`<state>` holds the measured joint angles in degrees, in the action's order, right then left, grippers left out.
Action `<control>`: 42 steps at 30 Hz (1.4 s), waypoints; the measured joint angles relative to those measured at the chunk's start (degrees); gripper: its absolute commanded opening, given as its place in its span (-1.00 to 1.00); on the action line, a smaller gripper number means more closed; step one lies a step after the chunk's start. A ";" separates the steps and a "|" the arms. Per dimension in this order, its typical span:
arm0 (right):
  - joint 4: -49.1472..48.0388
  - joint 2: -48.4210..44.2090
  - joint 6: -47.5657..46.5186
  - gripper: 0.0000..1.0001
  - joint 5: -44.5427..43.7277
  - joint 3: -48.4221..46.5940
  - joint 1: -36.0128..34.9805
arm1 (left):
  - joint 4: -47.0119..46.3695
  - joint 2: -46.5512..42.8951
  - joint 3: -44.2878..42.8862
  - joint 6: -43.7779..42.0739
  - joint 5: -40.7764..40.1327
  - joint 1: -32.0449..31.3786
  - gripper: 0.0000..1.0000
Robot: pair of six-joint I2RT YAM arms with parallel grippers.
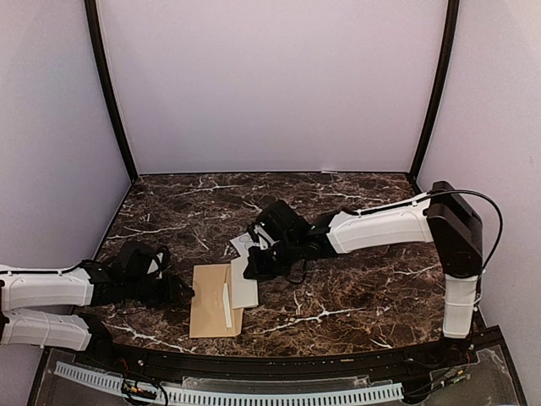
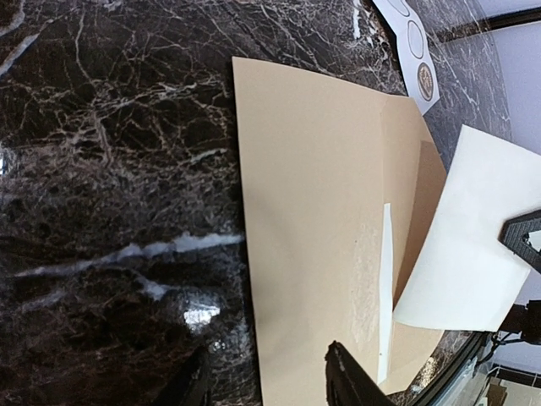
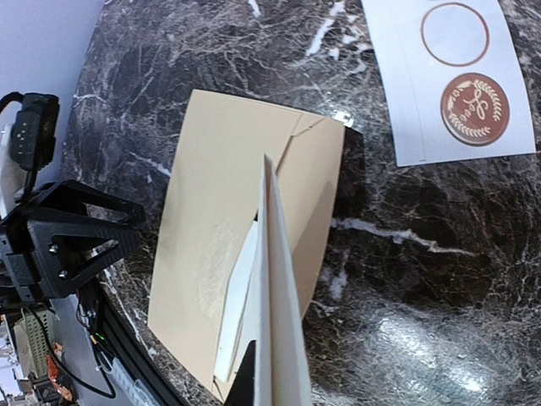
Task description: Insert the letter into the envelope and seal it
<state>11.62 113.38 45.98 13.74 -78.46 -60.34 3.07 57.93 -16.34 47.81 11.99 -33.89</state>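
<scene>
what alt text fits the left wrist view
A tan kraft envelope lies on the dark marble table, flap open with a white strip showing. A white letter overlaps the flap; a sticker card sits at the top edge.

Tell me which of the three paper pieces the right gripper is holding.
The white letter, pinched edge-on in the right gripper. The tan envelope lies flat, ungripped, and the sticker card sits apart from both.

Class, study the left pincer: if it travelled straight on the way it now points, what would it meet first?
The envelope. The left pincer points at its tan body with nothing between them, though how high it rides above the paper is unclear.
</scene>
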 measured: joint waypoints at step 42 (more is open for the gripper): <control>2.73 7.63 -0.68 -1.00 -0.35 -4.07 0.00 | -9.77 6.88 1.51 0.02 4.11 0.04 -0.46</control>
<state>14.35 121.01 45.30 13.39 -82.52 -60.34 -6.70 64.82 -14.83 47.83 16.10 -33.85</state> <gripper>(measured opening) 0.005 0.278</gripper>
